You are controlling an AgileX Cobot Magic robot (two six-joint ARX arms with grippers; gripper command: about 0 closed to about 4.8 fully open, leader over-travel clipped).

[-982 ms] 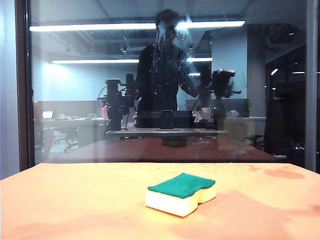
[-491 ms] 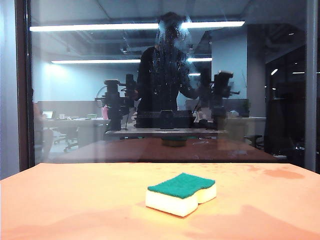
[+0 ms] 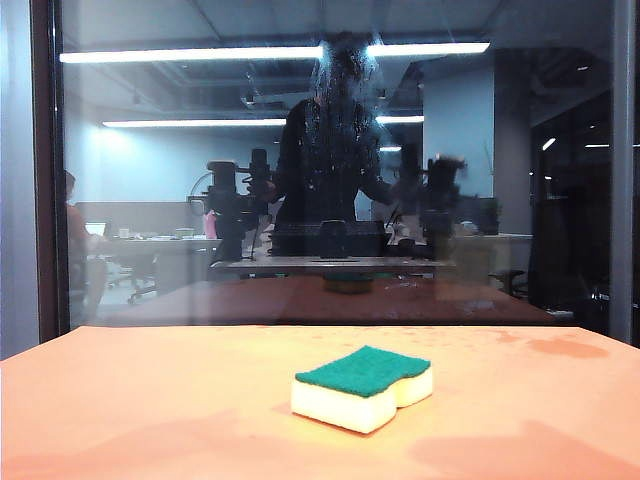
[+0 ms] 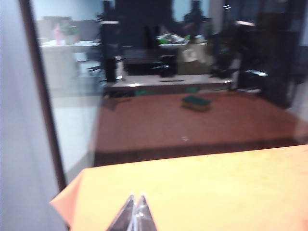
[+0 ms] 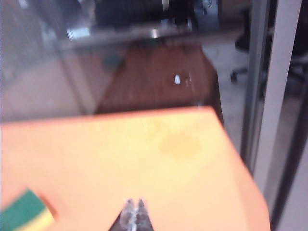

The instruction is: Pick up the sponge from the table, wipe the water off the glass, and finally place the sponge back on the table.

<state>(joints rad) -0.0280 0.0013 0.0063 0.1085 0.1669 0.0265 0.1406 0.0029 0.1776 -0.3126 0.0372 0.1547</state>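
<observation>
The green-topped, cream-foam rectangular sponge [image 3: 363, 388] rests free on the orange-tan table [image 3: 150, 400] before the glass [image 3: 150, 200] — nearer the right gripper [image 5: 134, 204], fingertips pressed together like the left gripper [image 4: 135, 201].

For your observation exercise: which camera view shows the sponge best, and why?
The exterior view: the sponge lies whole and sharp on the table, green face up. The right wrist view catches only a blurred corner at the frame edge. The left wrist view shows only its dim reflection in the glass.
</observation>
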